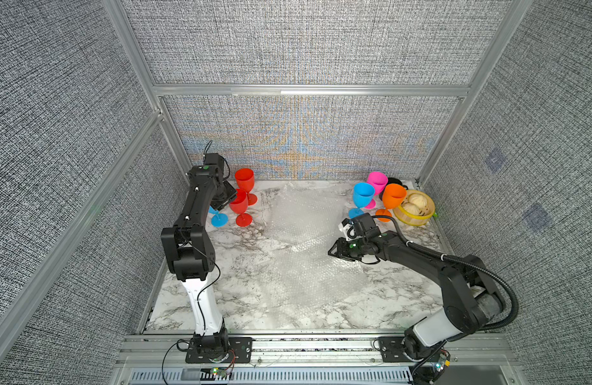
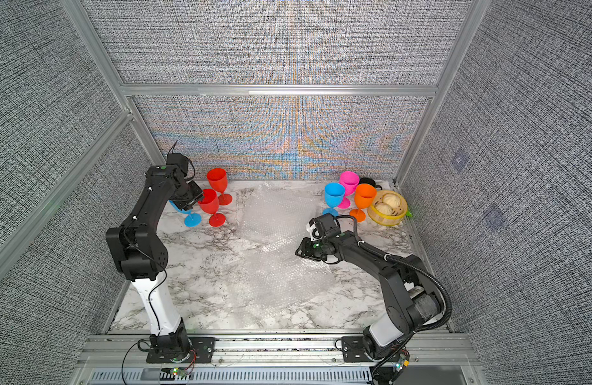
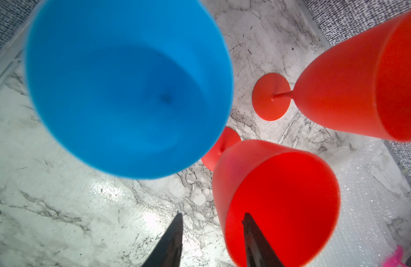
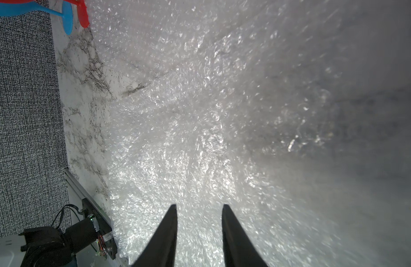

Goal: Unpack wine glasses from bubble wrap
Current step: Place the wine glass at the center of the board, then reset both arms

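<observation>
Hovering over the far left corner of the marble table (image 1: 221, 300), my left gripper (image 3: 212, 216) hangs above three bare wine glasses: the left blue goblet (image 3: 128, 87), the near red goblet (image 3: 280, 203) and the far red goblet (image 3: 352, 76). They are crowded close together, each on its foot. My fingers there are partly spread and pinch nothing. In the wrist view one tip lies over the near red goblet's mouth and the other over bare marble.

The bubble wrap (image 1: 304, 240) lies spread and crinkled down the middle of the table.

My right gripper (image 4: 199, 205), rolled onto its side, sits low over the wrap's right part, fingers partly spread and holding nothing.

At the far right stand the right blue goblet (image 1: 363, 195), the pink goblet (image 1: 377, 180) and the orange goblet (image 1: 394, 196). A black mug (image 1: 395, 181) is behind them, and a bamboo steamer (image 1: 414, 220) sits just beside the orange one.
</observation>
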{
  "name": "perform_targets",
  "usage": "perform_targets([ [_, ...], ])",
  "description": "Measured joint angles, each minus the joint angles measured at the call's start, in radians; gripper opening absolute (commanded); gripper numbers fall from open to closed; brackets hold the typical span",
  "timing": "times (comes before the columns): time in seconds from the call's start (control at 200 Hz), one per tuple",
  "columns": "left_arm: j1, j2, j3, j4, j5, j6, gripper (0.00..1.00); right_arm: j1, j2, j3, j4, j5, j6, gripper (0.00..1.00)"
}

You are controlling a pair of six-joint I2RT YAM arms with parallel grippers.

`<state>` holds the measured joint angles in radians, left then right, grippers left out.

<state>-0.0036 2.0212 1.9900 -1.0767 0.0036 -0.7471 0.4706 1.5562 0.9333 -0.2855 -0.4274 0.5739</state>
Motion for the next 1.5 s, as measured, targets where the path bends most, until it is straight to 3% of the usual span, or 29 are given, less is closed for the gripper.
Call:
perform_targets([
  [0.225, 0.0, -0.13, -0.08, 0.019, 0.023, 0.02, 0.61, 0.0, -0.033, 0.038, -0.03, 0.006, -0.016, 0.37],
  [0.32, -0.001, -0.234, -0.178, 0.066, 0.025, 0.038, 0.69, 0.002, -0.063, 0.054, -0.051, 0.009, -0.031, 0.44],
  [0.335, -0.002, -0.251, -0.195, 0.071, 0.025, 0.041, 0.76, 0.003, -0.068, 0.059, -0.057, 0.01, -0.035, 0.46],
  [0.35, -0.004, -0.27, -0.214, 0.081, 0.025, 0.045, 0.95, 0.005, -0.074, 0.064, -0.061, 0.011, -0.038, 0.48],
  [0.365, -0.006, -0.293, -0.237, 0.09, 0.021, 0.052, 1.0, 0.008, -0.083, 0.071, -0.062, 0.014, -0.045, 0.51],
  [0.435, -0.037, -0.419, -0.369, 0.171, -0.02, 0.093, 1.0, 0.042, -0.138, 0.095, -0.065, 0.034, -0.084, 0.64],
  [0.445, -0.044, -0.444, -0.395, 0.19, -0.023, 0.099, 1.0, 0.05, -0.149, 0.098, -0.066, 0.04, -0.092, 0.72],
  [0.46, -0.053, -0.476, -0.43, 0.212, -0.028, 0.111, 1.0, 0.061, -0.164, 0.102, -0.068, 0.046, -0.104, 0.93],
  [0.475, -0.063, -0.511, -0.467, 0.233, -0.029, 0.121, 1.0, 0.074, -0.182, 0.105, -0.068, 0.052, -0.116, 0.98],
  [0.66, -0.128, -1.003, -0.953, 0.584, -0.1, 0.257, 1.0, 0.173, -0.472, 0.032, 0.005, 0.171, -0.296, 0.99],
  [0.721, -0.135, -1.085, -1.045, 0.655, -0.126, 0.284, 1.0, 0.177, -0.562, -0.02, 0.021, 0.254, -0.324, 0.99],
  [0.841, -0.133, -1.033, -1.141, 0.803, -0.162, 0.351, 1.0, 0.177, -0.705, -0.136, 0.096, 0.455, -0.385, 0.99],
  [0.936, -0.133, -0.977, -1.265, 0.905, -0.168, 0.447, 1.0, 0.177, -0.79, -0.275, 0.214, 0.561, -0.536, 0.99],
  [1.111, -0.129, -0.97, -1.695, 1.381, -0.123, 0.603, 1.0, 0.146, -0.817, -0.556, 0.49, 0.705, -0.77, 0.99],
  [1.251, -0.125, -0.832, -1.621, 1.52, -0.137, 0.693, 1.0, -0.009, -0.645, -0.604, 0.676, 0.766, -0.789, 0.99],
  [1.501, -0.118, -0.645, -1.595, 1.725, -0.214, 0.721, 1.0, -0.204, -0.261, -0.649, 0.962, 0.804, -0.755, 0.99],
])
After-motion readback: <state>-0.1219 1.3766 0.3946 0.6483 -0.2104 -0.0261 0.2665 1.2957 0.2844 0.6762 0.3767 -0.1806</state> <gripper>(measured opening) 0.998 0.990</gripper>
